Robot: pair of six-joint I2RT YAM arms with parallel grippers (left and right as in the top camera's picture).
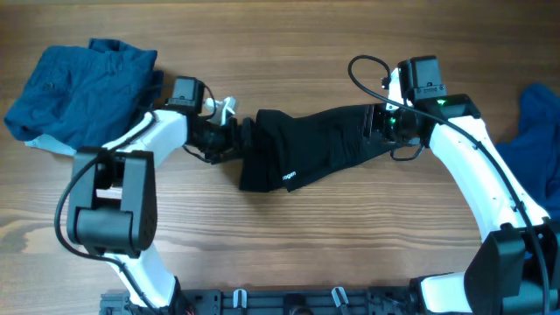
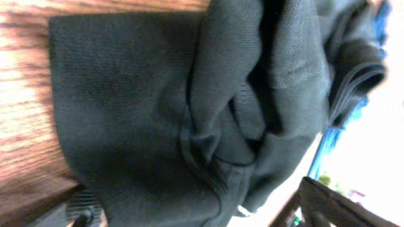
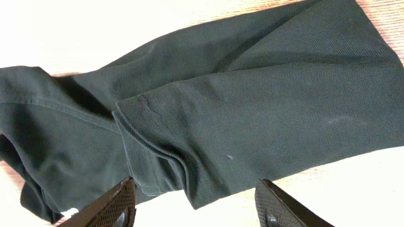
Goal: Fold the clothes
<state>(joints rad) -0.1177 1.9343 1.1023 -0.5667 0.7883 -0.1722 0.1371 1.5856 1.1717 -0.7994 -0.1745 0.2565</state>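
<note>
A black polo-style garment lies crumpled in a slanted band across the middle of the wooden table. My left gripper is at its left end. In the left wrist view the black cloth bunches between the wide-apart fingers, so the gripper is open. My right gripper is at the garment's right end. In the right wrist view its fingers are open, with the cloth lying on the table below them.
A pile of blue clothing lies at the back left of the table. Another blue garment lies at the right edge. The table's wooden surface shows in front of the black garment.
</note>
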